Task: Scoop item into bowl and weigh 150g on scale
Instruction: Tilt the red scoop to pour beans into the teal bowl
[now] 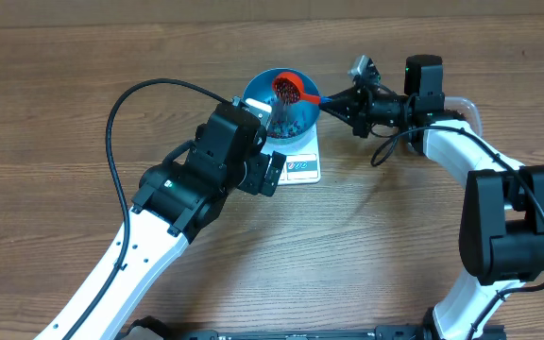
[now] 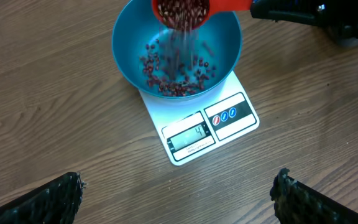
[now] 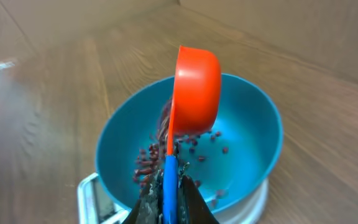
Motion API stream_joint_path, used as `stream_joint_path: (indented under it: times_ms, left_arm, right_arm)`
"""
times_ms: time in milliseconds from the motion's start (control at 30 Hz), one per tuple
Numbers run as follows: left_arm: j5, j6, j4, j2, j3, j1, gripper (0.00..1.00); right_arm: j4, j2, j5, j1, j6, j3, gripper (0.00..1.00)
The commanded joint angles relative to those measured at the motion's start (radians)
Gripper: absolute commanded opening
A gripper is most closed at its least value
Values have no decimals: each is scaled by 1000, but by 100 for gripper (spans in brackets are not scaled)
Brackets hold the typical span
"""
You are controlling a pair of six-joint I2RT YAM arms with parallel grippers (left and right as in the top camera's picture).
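Beans [image 1: 289, 121] sit in the blue bowl [image 1: 253, 92] on the scale [image 1: 302, 168], just beyond the right gripper [image 1: 329, 99]; bare table [image 1: 395, 236] lies all round. From the left wrist, the left gripper [image 2: 179, 202] is spread wide, with the bowl ahead. From the right wrist, the right gripper clamps the tipped orange scoop [image 3: 197, 81] above the bowl.

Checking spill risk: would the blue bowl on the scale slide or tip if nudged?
Probably slides: the bowl looks smooth on the scale's flat top. Likely light, with few beans inside. Its rim overhangs the scale, so tipping seems possible.
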Motion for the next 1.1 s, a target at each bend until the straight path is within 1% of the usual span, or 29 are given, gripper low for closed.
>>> stream_joint_path:
  times_ms: [0,133,233,533,1067]
  left_arm:
    - [-9,4,0,-11,16,5,99]
    - [-9,4,0,-11,16,5,100]
    - [-9,4,0,-11,16,5,99]
    - [-9,4,0,-11,16,5,100]
    - [-9,4,0,-11,16,5,99]
  right_arm:
    - [8,3,50,0,-116,-1,4]
    - [30,3,52,0,-206,-1,4]
    - [85,3,51,0,-206,-1,4]
    - [156,3,42,0,-206,-1,4]
    - [172,3,44,-2,-206,-1,4]
